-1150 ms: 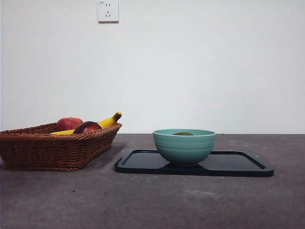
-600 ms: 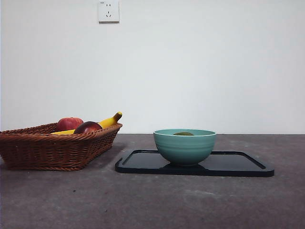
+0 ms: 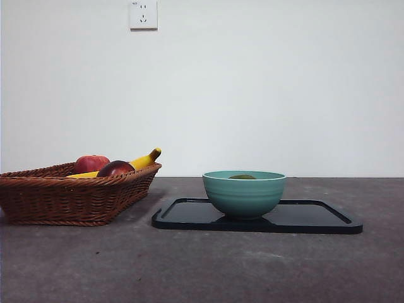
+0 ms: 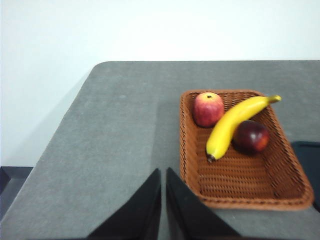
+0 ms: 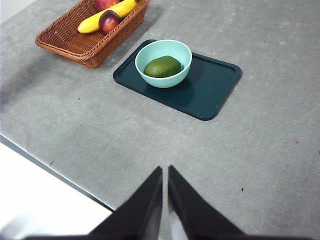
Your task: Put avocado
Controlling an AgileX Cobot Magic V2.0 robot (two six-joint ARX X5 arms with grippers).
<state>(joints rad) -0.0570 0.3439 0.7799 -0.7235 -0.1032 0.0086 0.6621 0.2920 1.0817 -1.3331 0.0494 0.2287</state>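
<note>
The avocado (image 5: pixel 162 66) is dull dark green and lies inside a light teal bowl (image 5: pixel 181 50); from the front only its top (image 3: pixel 242 177) peeks over the bowl's rim (image 3: pixel 244 194). That bowl stands on a dark tray (image 3: pixel 312 218) (image 5: pixel 210 90). My right gripper (image 5: pixel 165 172) is shut and empty, high above the table's near edge, well away from the bowl. Over bare table beside the wicker basket (image 4: pixel 240 175), my left gripper (image 4: pixel 163 174) is shut with nothing in it. Neither arm shows in the front view.
The wicker basket (image 3: pixel 69 196) (image 5: pixel 75 45) left of the tray holds a red apple (image 4: pixel 208 108), a banana (image 4: pixel 232 125) and a dark red-purple fruit (image 4: pixel 251 137). A wall socket (image 3: pixel 143 14) sits high on the white wall. The table edge runs close under my right gripper.
</note>
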